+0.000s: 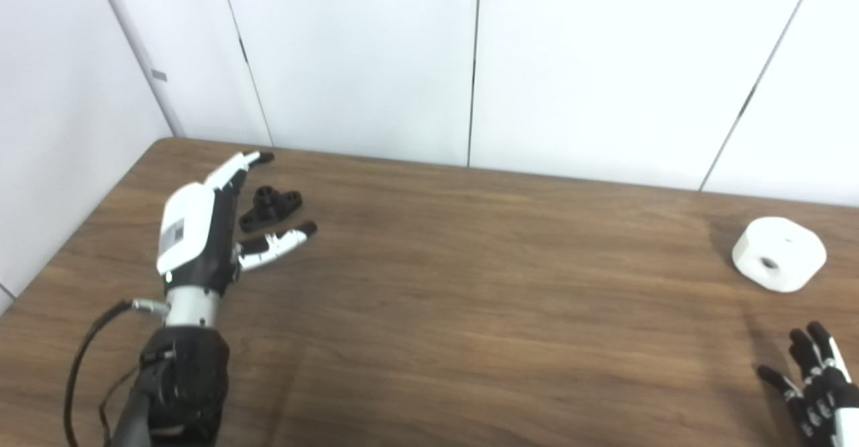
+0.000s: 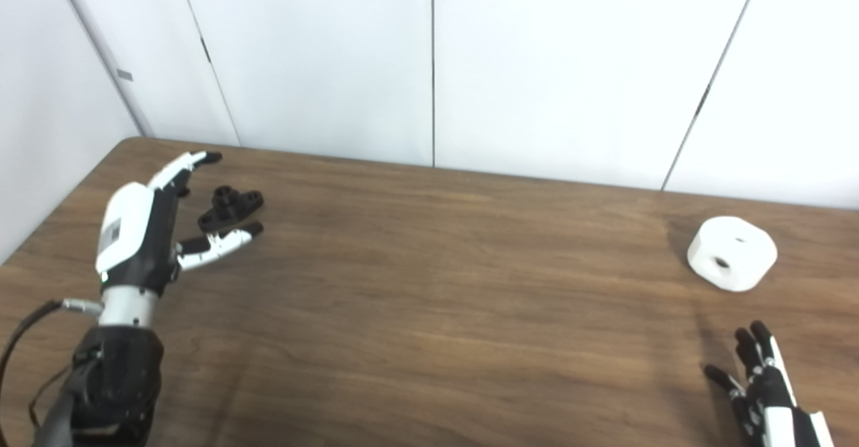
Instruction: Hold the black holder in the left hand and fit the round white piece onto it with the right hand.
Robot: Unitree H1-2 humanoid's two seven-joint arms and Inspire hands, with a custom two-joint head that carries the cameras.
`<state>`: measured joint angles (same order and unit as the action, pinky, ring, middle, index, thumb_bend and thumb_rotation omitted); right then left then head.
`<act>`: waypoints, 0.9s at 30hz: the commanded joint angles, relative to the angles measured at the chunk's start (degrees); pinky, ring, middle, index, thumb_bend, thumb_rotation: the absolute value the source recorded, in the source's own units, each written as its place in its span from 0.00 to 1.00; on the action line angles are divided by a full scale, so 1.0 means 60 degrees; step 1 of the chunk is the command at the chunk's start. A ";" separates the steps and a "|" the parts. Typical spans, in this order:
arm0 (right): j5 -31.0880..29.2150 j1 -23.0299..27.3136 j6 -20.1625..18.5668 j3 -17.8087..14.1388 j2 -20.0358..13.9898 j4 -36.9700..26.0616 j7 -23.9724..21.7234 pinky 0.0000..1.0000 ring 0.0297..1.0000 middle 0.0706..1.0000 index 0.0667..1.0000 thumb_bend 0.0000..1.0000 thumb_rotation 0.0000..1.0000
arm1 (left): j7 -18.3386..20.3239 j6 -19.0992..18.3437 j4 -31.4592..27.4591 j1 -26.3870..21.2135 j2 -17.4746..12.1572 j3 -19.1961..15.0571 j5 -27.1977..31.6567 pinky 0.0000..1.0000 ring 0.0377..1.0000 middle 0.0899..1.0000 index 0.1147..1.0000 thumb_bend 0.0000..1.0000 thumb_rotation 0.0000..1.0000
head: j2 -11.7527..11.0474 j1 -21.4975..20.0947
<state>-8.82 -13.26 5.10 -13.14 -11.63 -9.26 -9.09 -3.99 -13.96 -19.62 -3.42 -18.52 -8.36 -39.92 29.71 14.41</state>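
Brown wood-grain table (image 1: 470, 313): fills the lower part of both views, with its far edge against the wall and its far left corner rounded.

White wall (image 1: 349, 51): panelled, with dark vertical seams, standing behind the table.

Left arm (image 1: 178, 373): black forearm with a silver wrist and a dark cable looping beside it, coming in at the bottom left.

Left hand (image 1: 201, 232): white back, black palm side, over the table's far left part. Fingers (image 1: 238, 165) stretched toward the wall and thumb (image 1: 282, 242) pointing right, spread well apart, gripping nothing. The holder shows in the gap between them, but lies lower, clear of the hand.

White piece (image 1: 778, 254): round and thick with faceted edges, tilted slightly, a dark hole in its near side and a smaller mark on top. It rests on the table at the far right, well apart from the holder and clear of both hands.

Right hand (image 2: 758, 380): only partly in view at the bottom right corner, black fingers pointing up and apart, holding nothing, nearer than the white piece.

Holder (image 1: 270, 208): small, black, a flat base with lobes and a short raised hub, lying on the table.
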 commanded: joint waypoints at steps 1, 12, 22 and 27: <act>0.0015 -0.0295 -0.0096 0.0082 0.0121 0.0202 0.0161 1.00 1.00 0.97 0.99 0.59 1.00 | -0.0184 -0.0040 0.0049 -0.0483 -0.0400 -0.0114 -0.0374 0.79 0.90 0.88 0.79 0.88 0.32 | -0.0002 -0.0004; 0.0241 -0.0229 0.0037 0.0155 0.0124 0.0315 0.0228 1.00 1.00 0.97 1.00 0.60 1.00 | -0.0372 -0.0396 0.1537 -0.1084 -0.1126 -0.0194 -0.0911 0.95 0.91 0.86 0.78 0.89 0.34 | -0.0023 -0.0036; -0.0155 -0.0245 -0.0360 0.0227 -0.0011 0.0200 -0.0025 1.00 1.00 1.00 1.00 0.63 1.00 | -0.0419 -0.0695 0.3137 -0.1654 -0.1466 0.0092 -0.0956 0.97 0.94 0.90 0.76 0.89 0.36 | 0.0041 -0.0149; -0.0439 -0.0278 -0.0562 0.0248 -0.0102 0.0135 -0.0038 1.00 1.00 1.00 1.00 0.62 1.00 | -0.0448 -0.0736 0.3908 -0.2067 -0.1590 0.0351 -0.0915 0.97 0.95 0.90 0.75 0.89 0.36 | 0.0069 -0.0185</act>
<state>-11.03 -13.35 3.88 -12.26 -12.24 -9.47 -9.09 -4.71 -18.61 4.00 -12.77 -25.53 -6.16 -44.92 30.06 13.27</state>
